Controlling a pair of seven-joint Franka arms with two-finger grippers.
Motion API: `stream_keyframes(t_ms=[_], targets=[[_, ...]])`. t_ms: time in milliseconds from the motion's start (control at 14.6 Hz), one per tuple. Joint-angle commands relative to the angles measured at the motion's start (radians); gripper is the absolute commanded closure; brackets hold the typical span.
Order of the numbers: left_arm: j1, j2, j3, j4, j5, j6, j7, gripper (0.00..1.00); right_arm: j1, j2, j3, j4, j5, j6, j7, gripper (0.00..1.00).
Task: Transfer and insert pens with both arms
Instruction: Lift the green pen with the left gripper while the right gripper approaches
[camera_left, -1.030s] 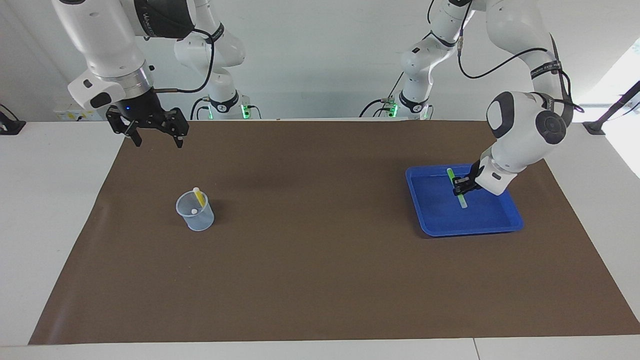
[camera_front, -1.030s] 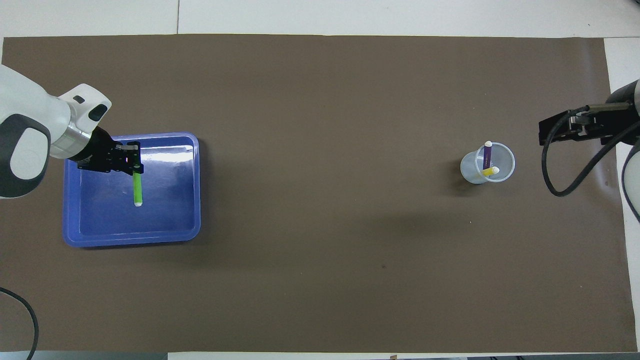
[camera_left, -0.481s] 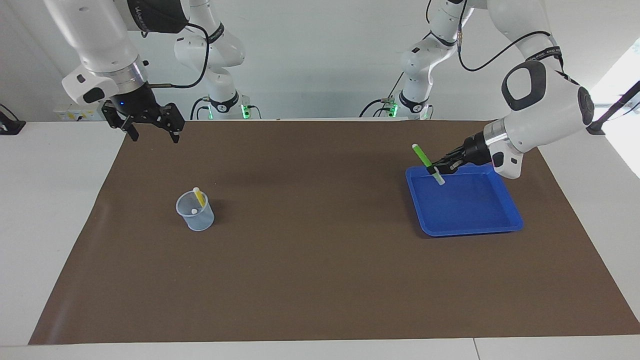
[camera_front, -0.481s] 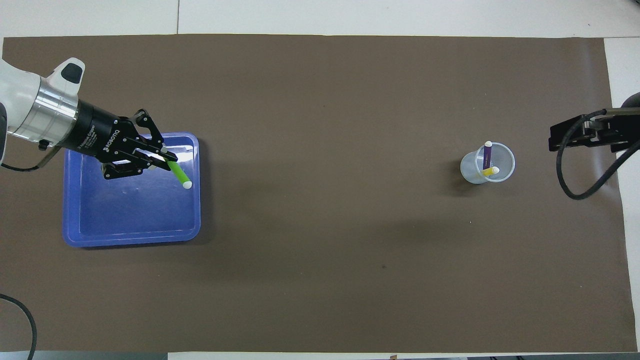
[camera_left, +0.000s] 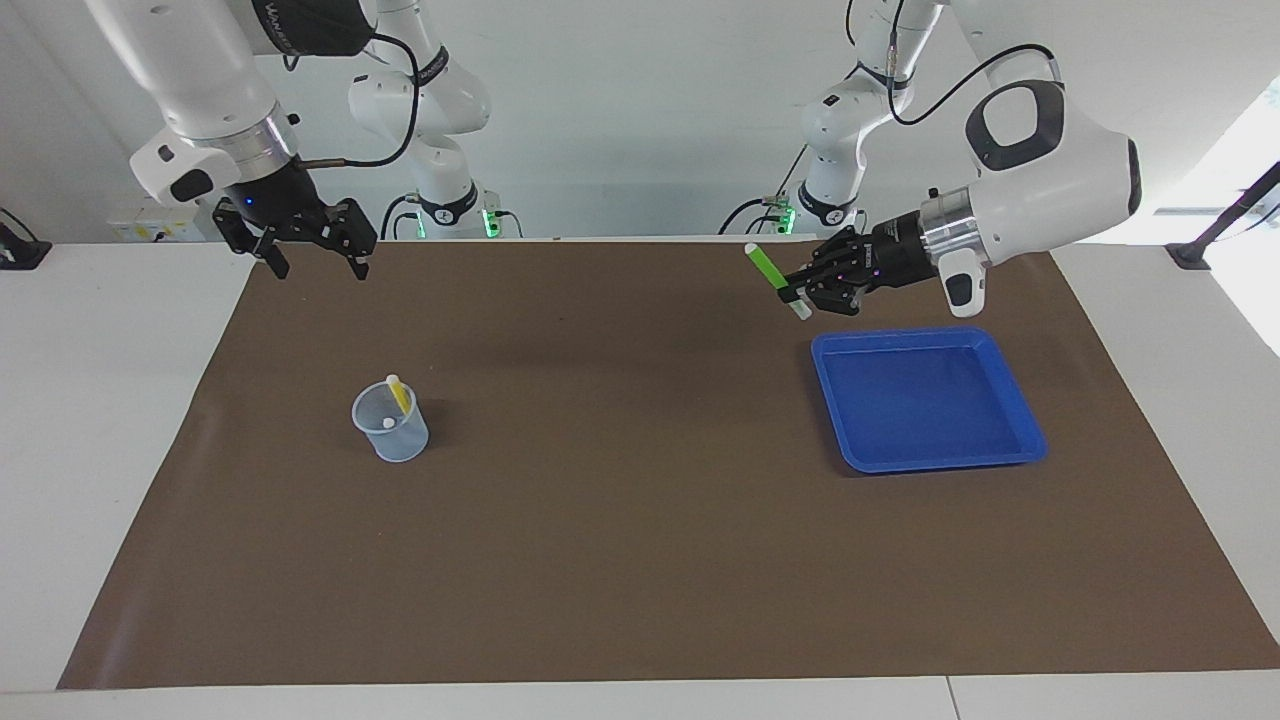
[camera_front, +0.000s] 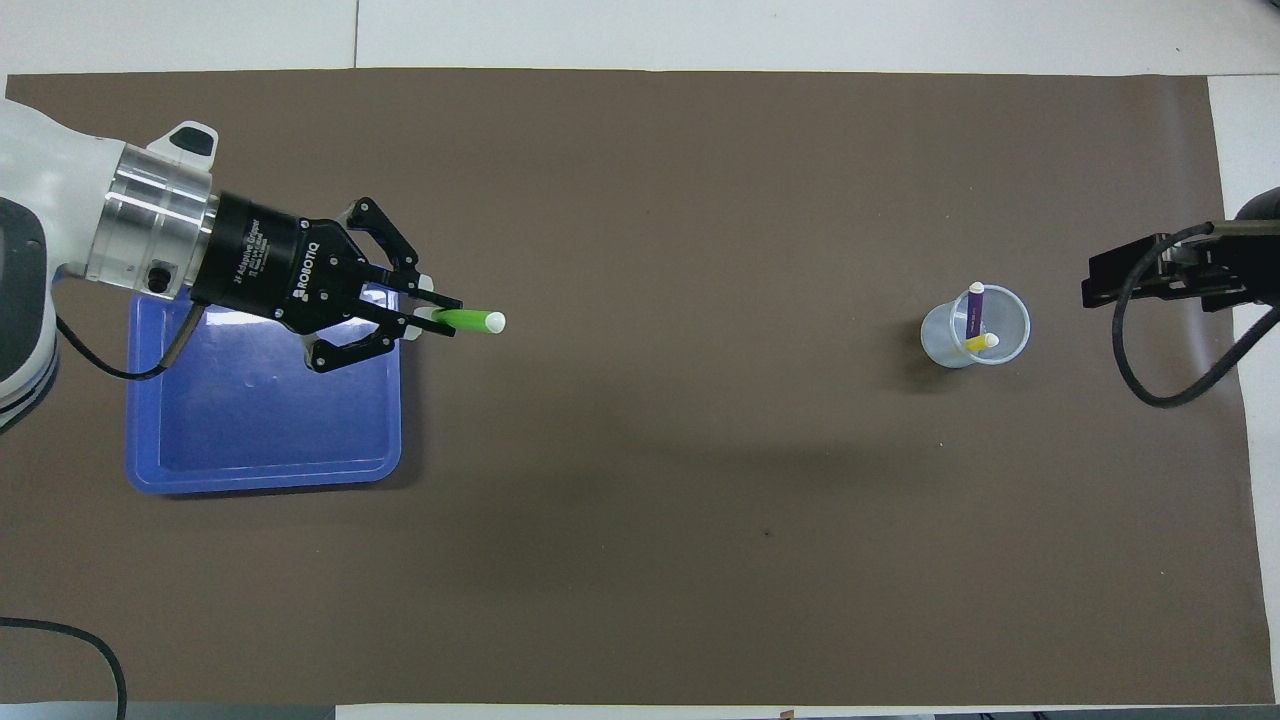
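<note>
Brown matting covers my table. At upper right my left gripper (camera_left: 797, 292) pinches the green pen (camera_left: 775, 278), slanted toward my wide-open right gripper (camera_left: 318, 263), upper left.

I see a white counter (camera_left: 120, 420) covered across most of its top by a brown mat (camera_left: 620, 520). A plain pale wall (camera_left: 640, 110) rises at the robots' end, and bright daylight spills in at the left arm's end
</note>
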Motion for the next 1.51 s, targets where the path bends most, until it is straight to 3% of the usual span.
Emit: stream_keyframes(t_ms=[0, 206, 412, 824, 1099, 1442], targets=[[-0.056, -0.049, -0.004, -0.062, -0.100, 0.081, -0.101, 1.00, -0.004, -0.020, 0.009, -0.013, 0.056, 0.000, 0.017, 0.00], [-0.159, -0.102, -0.004, -0.131, -0.176, 0.207, -0.164, 1.00, -0.005, -0.014, 0.064, 0.001, 0.177, 0.016, 0.131, 0.00], [-0.233, -0.156, -0.004, -0.219, -0.277, 0.346, -0.166, 1.00, -0.004, -0.011, 0.131, -0.004, 0.286, 0.112, 0.221, 0.00], [-0.357, -0.228, -0.004, -0.340, -0.457, 0.572, -0.169, 1.00, -0.004, 0.006, 0.311, -0.021, 0.289, 0.233, 0.390, 0.00], [-0.377, -0.236, -0.004, -0.358, -0.498, 0.598, -0.169, 1.00, -0.004, 0.004, 0.366, -0.054, 0.289, 0.249, 0.396, 0.00], [-0.379, -0.236, -0.004, -0.358, -0.540, 0.635, -0.170, 1.00, -0.002, -0.054, 0.391, -0.165, 0.289, 0.286, 0.390, 0.00]])
